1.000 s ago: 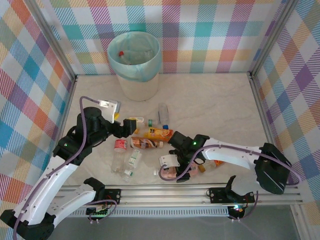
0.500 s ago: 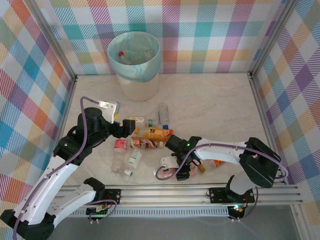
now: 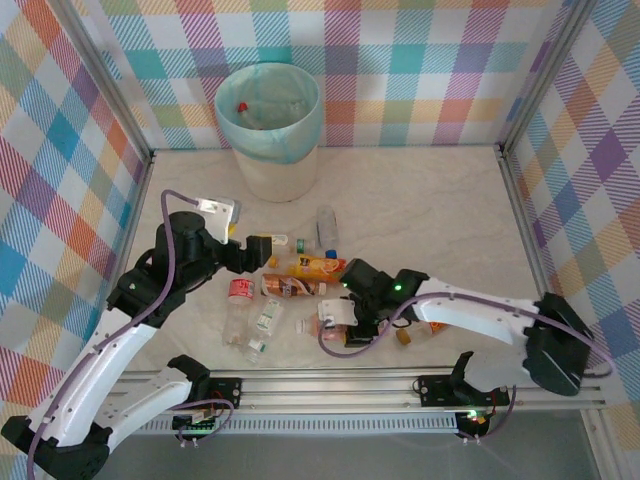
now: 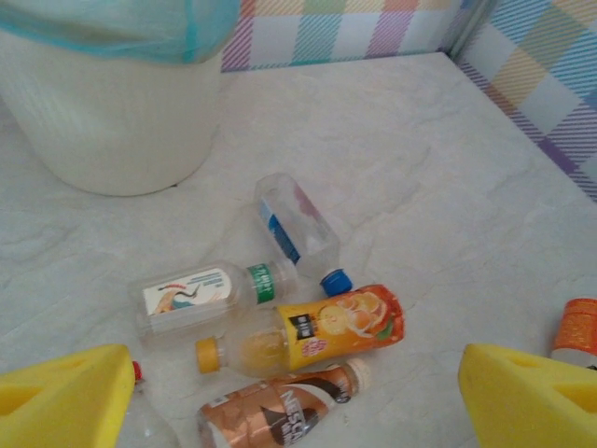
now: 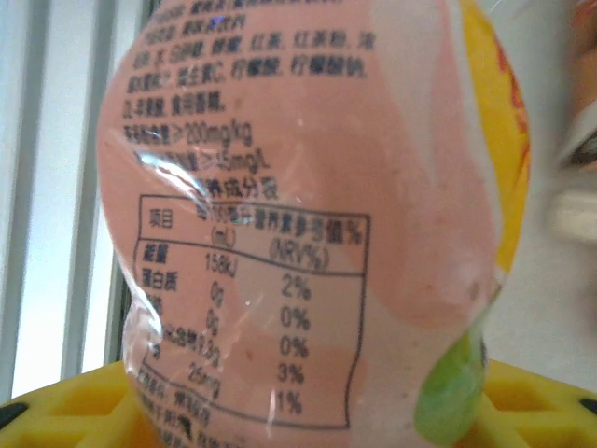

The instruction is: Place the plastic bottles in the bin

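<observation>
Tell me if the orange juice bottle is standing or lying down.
Lying down. The orange juice bottle rests on its side on the table, its full label facing up.

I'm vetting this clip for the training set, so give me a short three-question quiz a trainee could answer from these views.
1. True or false: the bin stands upright at the far side of the table.
2. The left gripper is: A) open, holding nothing; B) shut on an orange bottle; C) inside the bin.
3. What colour is the label of the bottle between the fingers of the right gripper?
Key: 1 true; 2 A; 3 pink.
</observation>
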Available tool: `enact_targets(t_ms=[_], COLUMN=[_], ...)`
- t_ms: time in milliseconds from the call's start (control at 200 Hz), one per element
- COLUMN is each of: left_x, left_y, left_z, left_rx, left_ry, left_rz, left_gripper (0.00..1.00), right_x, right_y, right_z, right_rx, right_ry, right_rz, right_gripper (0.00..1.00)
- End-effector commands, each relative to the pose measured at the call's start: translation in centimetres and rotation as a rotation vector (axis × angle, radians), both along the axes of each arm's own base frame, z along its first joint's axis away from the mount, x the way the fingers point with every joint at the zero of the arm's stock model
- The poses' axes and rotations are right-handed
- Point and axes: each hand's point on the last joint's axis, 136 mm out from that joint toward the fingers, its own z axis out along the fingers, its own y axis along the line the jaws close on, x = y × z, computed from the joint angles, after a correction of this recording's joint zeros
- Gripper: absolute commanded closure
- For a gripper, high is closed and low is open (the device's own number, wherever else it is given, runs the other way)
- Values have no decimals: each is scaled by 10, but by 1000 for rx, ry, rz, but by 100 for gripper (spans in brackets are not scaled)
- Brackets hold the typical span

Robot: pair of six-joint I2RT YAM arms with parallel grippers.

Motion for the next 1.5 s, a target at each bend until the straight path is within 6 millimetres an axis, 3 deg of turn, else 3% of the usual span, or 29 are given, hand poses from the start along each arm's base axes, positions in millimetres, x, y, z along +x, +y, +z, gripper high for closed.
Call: enact_targets(t_ms=[0, 110, 255, 560, 775, 985, 1165, 1300, 1425, 1495], left_x=[-2, -4, -10, -13, -19, -22, -17, -6, 8, 18], left_y=[-24, -45, -65, -81, -88, -89, -85, -76, -67, -62], left_z=[32, 49, 67, 65, 67, 70, 81, 90, 96, 102], left_rx=[-123, -226, -323, -370, -394, -410, -428, -432, -428, -424], left_ry=[-39, -31, -14, 53, 77, 74, 44, 23, 12, 0], left_rz=[-91, -182, -282, -353, -398, -414, -372, -290, -186, -134], left_gripper=[10, 10, 11, 18, 34, 56, 85, 100, 100, 100], right_x=[19, 41, 63, 81, 83, 83, 83, 85, 88, 96], right_y=[29, 36, 42, 54, 54, 54, 55, 54, 54, 52], right_z=[68, 108, 140, 185, 192, 192, 192, 197, 204, 213], right_rx=[280, 412, 495, 657, 679, 688, 688, 702, 715, 734], right_ry=[-8, -18, -16, -44, -41, -37, -41, -58, -86, -128], right_rz=[-89, -182, -267, -318, -333, -342, -336, -341, -347, -375], right_gripper=[41, 43, 43, 44, 43, 42, 39, 36, 27, 12])
